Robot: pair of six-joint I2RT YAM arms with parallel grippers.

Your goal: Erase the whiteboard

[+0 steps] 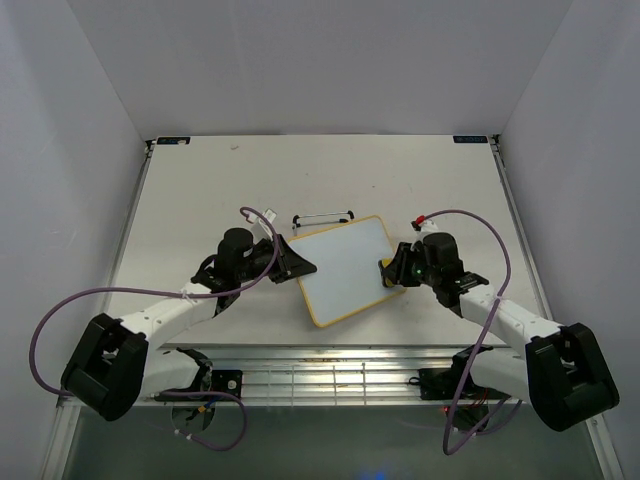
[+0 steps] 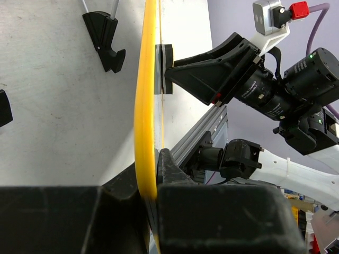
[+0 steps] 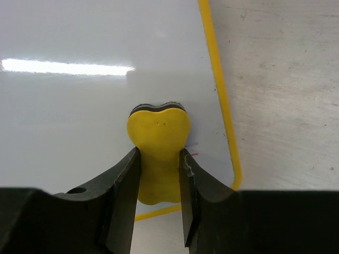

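The whiteboard [image 1: 345,272] lies tilted on the table, its white face ringed by a thin yellow frame. My left gripper [image 1: 300,268] is shut on its left edge; the left wrist view shows the yellow frame [image 2: 144,106] pinched between the jaws of that gripper [image 2: 150,170]. My right gripper [image 1: 388,272] is shut on a small yellow eraser [image 3: 159,138], which presses on the board near its right corner. The board face [image 3: 79,106] looks plain white except for tiny red and purple marks beside the eraser. The eraser's dark pad [image 2: 166,69] touches the board.
A thin silver wire stand [image 1: 322,216] lies just behind the board; its black feet [image 2: 106,33] show past the frame. Grey tabletop [image 1: 200,180] surrounds the board, white walls enclose three sides, and an aluminium rail [image 1: 330,375] runs along the near edge.
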